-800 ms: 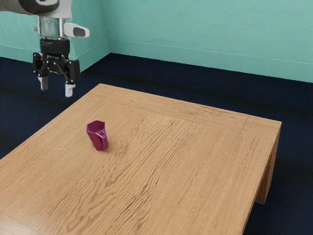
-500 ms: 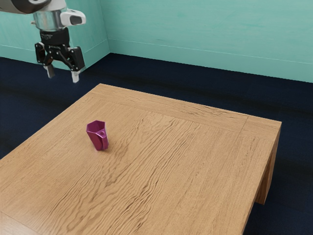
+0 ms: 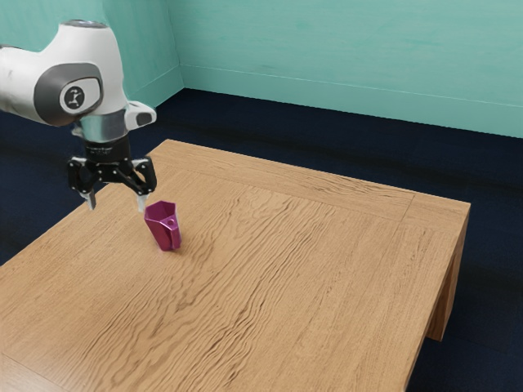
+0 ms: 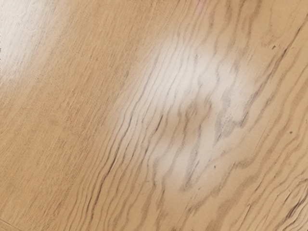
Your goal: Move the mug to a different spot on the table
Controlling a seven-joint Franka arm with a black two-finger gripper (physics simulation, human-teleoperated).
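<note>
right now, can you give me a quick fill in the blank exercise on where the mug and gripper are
1. The magenta mug stands on the wooden ___.
2. The gripper hangs above the wood with its fingers ___, holding nothing.
3. In the exterior view, the gripper is on the ___ side of the mug.

Missing words: table; open; left
</note>
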